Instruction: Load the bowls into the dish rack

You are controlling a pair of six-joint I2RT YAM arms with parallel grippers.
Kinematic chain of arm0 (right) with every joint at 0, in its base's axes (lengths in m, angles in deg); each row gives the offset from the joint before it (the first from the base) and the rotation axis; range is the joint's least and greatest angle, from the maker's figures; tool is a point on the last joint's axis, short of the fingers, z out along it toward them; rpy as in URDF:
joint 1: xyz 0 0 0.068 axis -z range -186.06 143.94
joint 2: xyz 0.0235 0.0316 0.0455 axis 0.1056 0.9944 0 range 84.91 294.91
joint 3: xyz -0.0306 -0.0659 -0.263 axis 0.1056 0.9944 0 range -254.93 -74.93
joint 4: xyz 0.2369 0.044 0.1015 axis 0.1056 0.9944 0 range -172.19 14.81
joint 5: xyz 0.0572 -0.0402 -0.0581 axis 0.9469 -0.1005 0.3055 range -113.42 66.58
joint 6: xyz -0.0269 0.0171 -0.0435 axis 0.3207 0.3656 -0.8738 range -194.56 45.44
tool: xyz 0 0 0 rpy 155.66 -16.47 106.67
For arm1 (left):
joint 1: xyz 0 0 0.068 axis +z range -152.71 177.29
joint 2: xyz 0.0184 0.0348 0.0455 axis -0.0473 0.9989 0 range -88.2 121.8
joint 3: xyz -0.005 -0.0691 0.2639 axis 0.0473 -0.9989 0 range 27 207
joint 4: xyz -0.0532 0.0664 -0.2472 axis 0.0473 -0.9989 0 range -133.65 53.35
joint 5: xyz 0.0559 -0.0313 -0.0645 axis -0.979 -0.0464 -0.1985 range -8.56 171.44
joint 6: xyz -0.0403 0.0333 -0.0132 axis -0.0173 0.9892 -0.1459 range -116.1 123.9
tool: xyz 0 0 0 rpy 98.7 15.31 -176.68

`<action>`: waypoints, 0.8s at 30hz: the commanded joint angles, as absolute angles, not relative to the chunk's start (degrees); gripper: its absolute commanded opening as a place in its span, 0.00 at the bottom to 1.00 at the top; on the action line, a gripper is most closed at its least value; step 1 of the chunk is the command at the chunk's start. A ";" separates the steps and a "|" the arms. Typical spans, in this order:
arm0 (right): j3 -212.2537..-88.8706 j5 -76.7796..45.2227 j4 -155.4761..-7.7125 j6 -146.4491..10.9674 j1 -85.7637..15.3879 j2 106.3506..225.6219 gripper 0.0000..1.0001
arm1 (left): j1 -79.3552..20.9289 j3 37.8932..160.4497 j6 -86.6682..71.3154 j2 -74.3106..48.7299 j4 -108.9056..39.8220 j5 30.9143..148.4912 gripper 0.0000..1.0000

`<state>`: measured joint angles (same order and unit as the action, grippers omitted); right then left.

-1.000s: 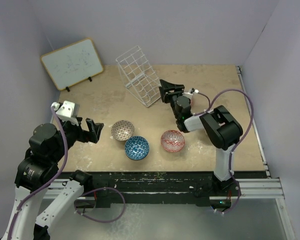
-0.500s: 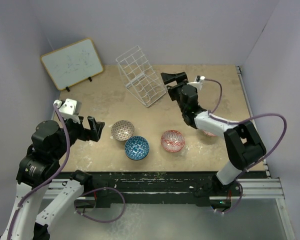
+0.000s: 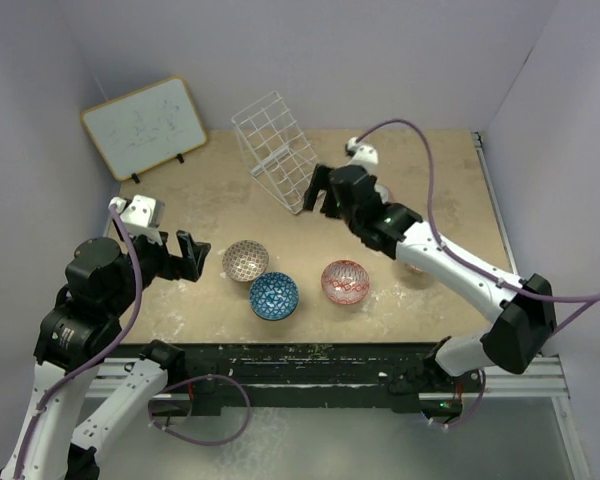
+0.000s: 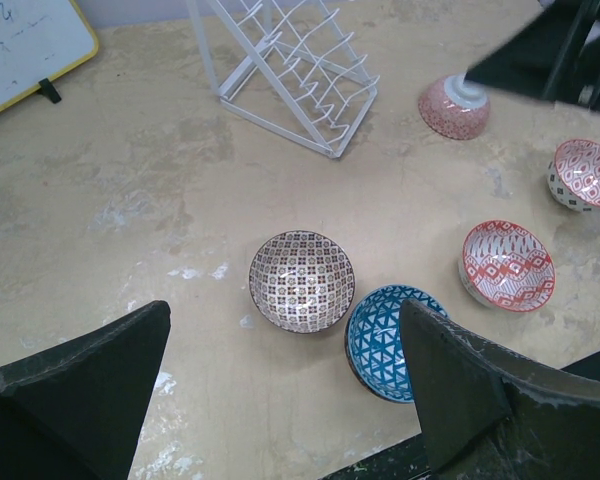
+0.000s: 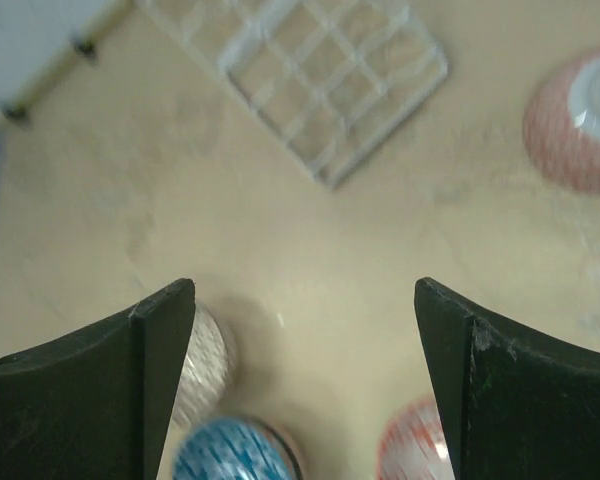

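The white wire dish rack (image 3: 275, 150) stands empty at the back of the table; it also shows in the left wrist view (image 4: 290, 70) and the right wrist view (image 5: 320, 70). A brown-patterned bowl (image 3: 245, 260), a blue bowl (image 3: 274, 295) and a red bowl (image 3: 345, 282) sit upright near the front. The left wrist view adds an overturned pink bowl (image 4: 453, 107) and a red-and-white bowl (image 4: 585, 174). My left gripper (image 3: 192, 255) is open and empty, left of the brown bowl (image 4: 301, 280). My right gripper (image 3: 318, 190) is open and empty, above the table just in front of the rack.
A wood-framed whiteboard (image 3: 145, 125) leans at the back left. The right arm stretches across the right half of the table and hides the overturned pink bowl (image 5: 578, 120) from the top view. Walls close in the back and both sides.
The right arm has stretched out and turned its open gripper, which stays close to the rack. The left arm has hardly moved.
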<state>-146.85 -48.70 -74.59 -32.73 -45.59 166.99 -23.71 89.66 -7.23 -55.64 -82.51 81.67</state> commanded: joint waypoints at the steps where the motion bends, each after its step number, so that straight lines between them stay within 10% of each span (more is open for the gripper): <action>1: -147.10 -51.58 -51.73 -40.05 -53.33 166.13 0.89 | -23.31 91.86 -7.32 -55.36 -79.78 81.33 0.99; 24: -135.98 -49.14 -47.24 -30.46 -67.87 176.36 0.49 | -23.31 91.78 -6.82 -55.90 -81.55 80.12 0.99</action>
